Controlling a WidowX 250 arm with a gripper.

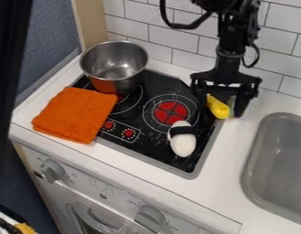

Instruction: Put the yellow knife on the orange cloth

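We judge ourselves at step 1, picking up, with the black 2-finger gripper [221, 106] low at the stove's back right corner, its jaws standing wide apart and no firm hold to be seen. The yellow plastic toy knife [218, 109] is between them, beside the right-hand edge of the black stovetop [153, 147]. Next we need to close squarely on it, lift clear of the white toy with a black band [182, 142], and cross to the folded orange cloth [75, 114].
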